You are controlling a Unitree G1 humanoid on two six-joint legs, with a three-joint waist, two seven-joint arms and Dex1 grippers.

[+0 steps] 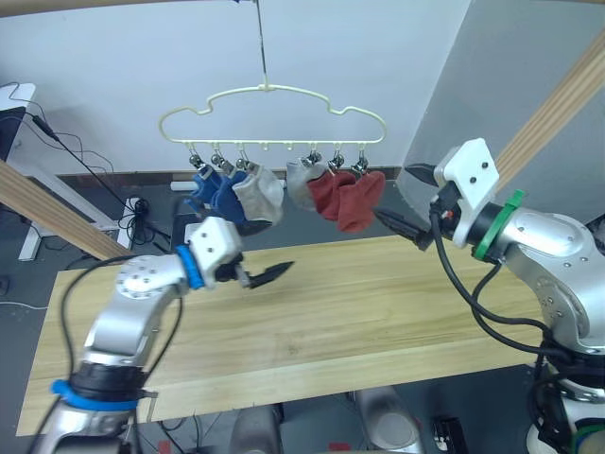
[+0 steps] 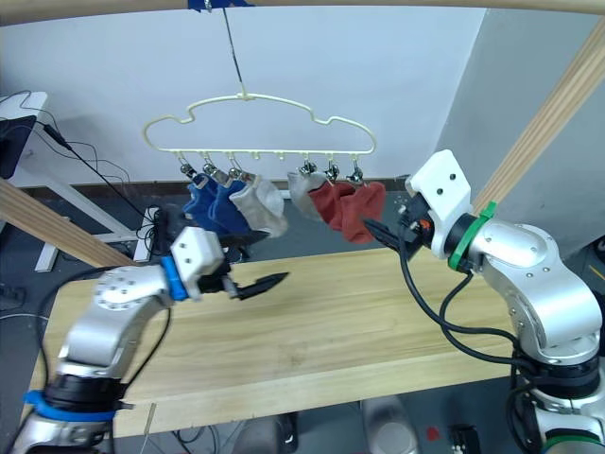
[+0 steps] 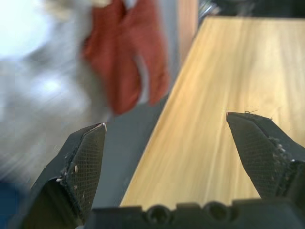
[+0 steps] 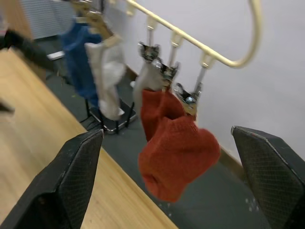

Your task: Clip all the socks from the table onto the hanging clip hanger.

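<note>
Now the left hand [image 1: 269,274] hovers over the bench [image 1: 378,303] mid-width, fingers apart, pointing right. Beyond the far edge, the right hand [image 1: 408,203], fingers spread and holding nothing, points at the socks [image 1: 284,192], which hang lengthwise down from the level clip hanger [image 1: 274,113].

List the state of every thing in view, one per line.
Pale cream-yellow wire clip hanger: hanging by its hook.
Two blue knit socks: clipped, hanging.
Two light grey knit socks: clipped, hanging.
Two rust-red knit socks: clipped, hanging.
Light wooden plank table: no socks on it.
Left gripper: open.
Right gripper: open.
</note>
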